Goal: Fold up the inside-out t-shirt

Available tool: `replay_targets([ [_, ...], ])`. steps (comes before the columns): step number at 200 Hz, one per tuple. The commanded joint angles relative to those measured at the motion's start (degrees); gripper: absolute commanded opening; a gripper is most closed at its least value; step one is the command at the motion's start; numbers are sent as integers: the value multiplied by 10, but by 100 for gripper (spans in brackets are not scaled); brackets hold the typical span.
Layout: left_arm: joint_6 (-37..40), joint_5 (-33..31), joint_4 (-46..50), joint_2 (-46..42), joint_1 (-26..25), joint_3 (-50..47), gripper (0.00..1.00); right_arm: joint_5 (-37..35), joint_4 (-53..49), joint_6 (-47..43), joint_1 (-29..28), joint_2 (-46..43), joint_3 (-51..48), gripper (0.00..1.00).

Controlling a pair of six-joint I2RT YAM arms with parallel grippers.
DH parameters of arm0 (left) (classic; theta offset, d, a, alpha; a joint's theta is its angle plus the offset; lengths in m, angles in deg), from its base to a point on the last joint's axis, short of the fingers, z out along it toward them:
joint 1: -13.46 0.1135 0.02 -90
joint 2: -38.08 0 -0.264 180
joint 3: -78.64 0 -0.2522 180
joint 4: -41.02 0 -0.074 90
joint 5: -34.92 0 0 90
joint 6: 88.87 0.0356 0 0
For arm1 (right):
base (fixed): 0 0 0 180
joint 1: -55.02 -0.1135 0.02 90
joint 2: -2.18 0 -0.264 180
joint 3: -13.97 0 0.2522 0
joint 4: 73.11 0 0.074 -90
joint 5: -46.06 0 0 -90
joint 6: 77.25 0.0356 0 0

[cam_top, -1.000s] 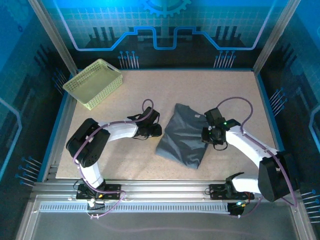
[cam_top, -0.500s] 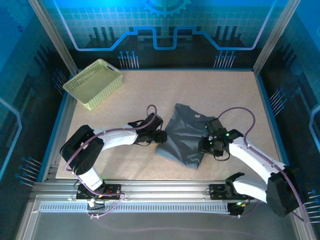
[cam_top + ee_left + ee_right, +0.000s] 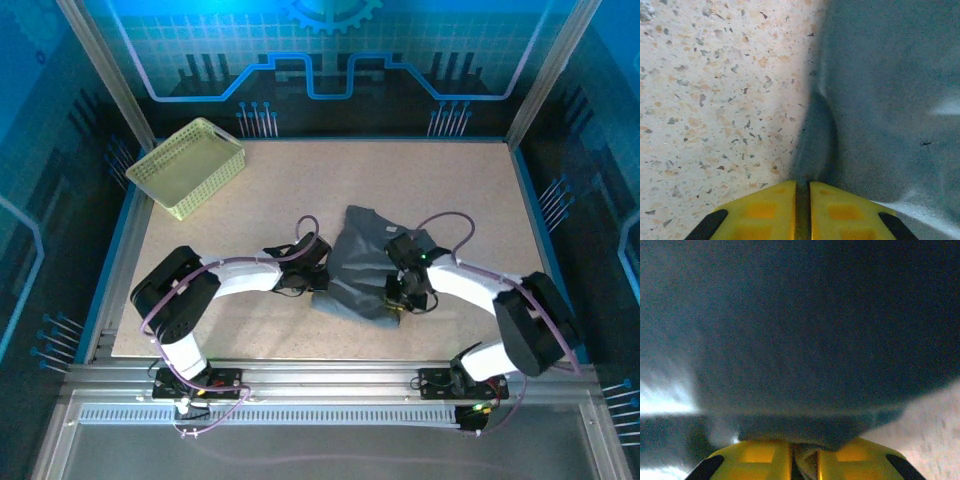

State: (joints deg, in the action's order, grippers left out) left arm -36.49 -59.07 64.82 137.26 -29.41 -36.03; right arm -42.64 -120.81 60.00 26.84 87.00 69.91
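Slate-grey t-shirt [image 3: 357, 268] bunched on table [image 3: 250, 200], left jaws and right jaws clenched on its folds, sleeves indiscernible.

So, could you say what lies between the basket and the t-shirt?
Bare table, in the top view, from the basket to the left arm beside the t-shirt.

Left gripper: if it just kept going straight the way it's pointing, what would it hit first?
The t-shirt. A raised fold of its grey fabric runs right up to the left gripper's closed fingertips and looks pinched between them. Straight ahead there seems to be only more shirt.
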Motion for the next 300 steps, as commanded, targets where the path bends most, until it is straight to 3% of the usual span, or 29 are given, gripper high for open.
replay_targets([
  [1, -9, -26, -6, 6, 8, -16, 13, -25, 63, -46, 22, 78, 43, 20],
  [47, -26, -34, -10, -6, 69, -42, 9, -21, 54, -113, 11, 246, 253, 20],
  [64, -29, -28, -12, -24, 97, -55, 13, -31, 30, -121, 11, 266, 299, 21],
  [122, -13, -27, 12, -57, 99, -57, 30, -51, 19, -161, 12, 169, 242, 36],
  [147, -22, -12, 12, -67, 96, -66, 37, -23, 40, -167, 11, 146, 202, 37],
  [181, -29, 12, 4, -69, 86, -65, 40, -37, 50, -172, 11, 162, 191, 38],
  [204, -30, 10, 13, -52, 74, -52, 33, -44, 48, -170, 10, 155, 187, 31],
  [235, -29, 5, 18, -48, 66, -51, 18, -68, 37, -170, 6, 103, 168, 8],
  [255, -24, -11, 27, -58, 66, -55, 9, -78, 34, -170, 5, 67, 143, 1],
  [274, -22, -17, 32, -78, 66, -66, 3, -90, 32, -160, -1, 26, 108, 0],
  [300, -29, -10, 24, -104, 63, -89, 2, -120, 22, -99, -40, -30, 41, 0],
])
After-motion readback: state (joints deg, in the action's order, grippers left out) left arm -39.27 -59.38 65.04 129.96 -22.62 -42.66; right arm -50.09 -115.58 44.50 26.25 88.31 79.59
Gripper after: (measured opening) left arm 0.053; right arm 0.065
